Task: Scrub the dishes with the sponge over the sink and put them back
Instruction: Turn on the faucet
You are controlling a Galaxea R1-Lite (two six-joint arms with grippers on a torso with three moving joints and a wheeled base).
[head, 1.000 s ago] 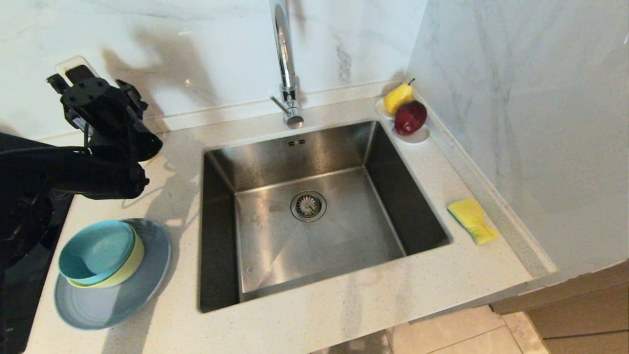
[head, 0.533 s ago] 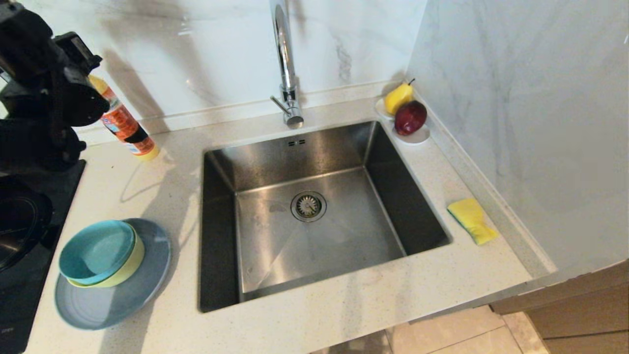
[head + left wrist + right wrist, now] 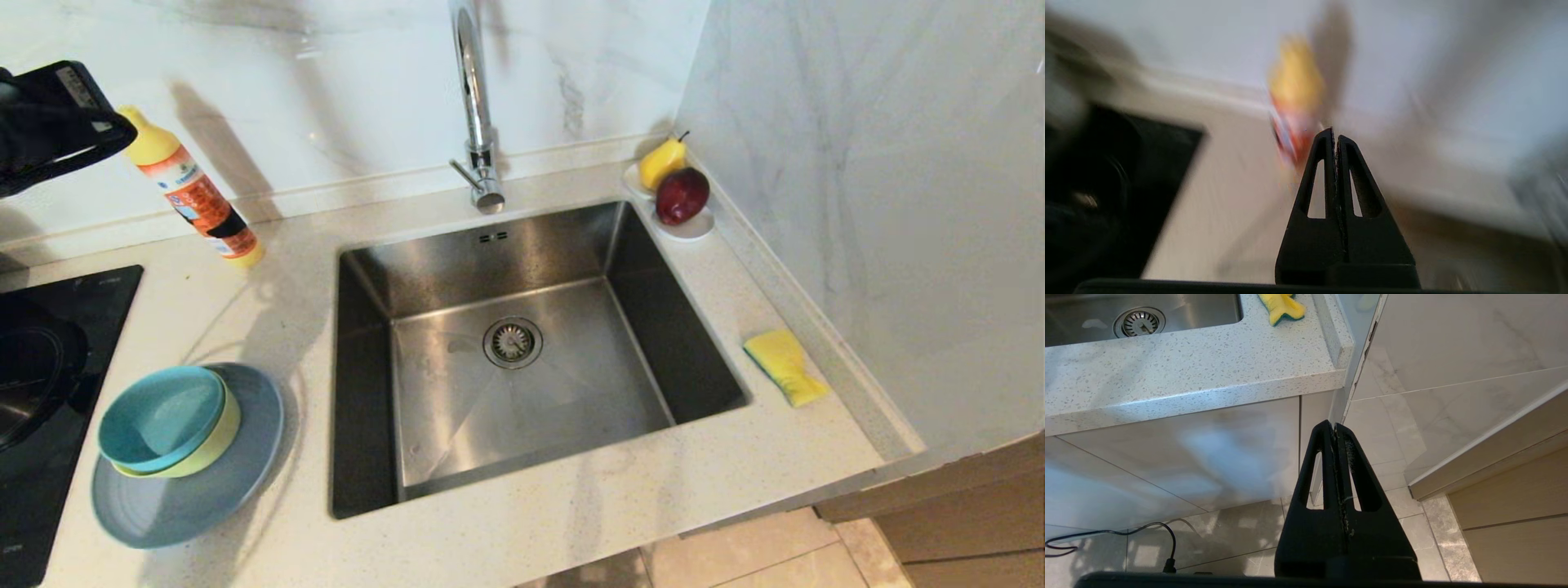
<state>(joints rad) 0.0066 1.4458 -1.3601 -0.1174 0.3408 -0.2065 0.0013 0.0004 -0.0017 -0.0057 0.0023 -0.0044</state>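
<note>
Dishes [image 3: 184, 445] are left stacked on the counter [image 3: 571, 506] well below the left pincer [image 3: 1336, 132], which has been withdrawn to the far corner and closed empty; right pincer [image 3: 1334, 426] is parked shut out beyond the front counter edge.

Teal bowl [image 3: 160, 416] nested in yellow-green bowl [image 3: 214, 448] on grey-blue plate [image 3: 196, 498], left of steel sink [image 3: 522, 351]; yellow sponge [image 3: 784, 365] lies right of it.
</note>
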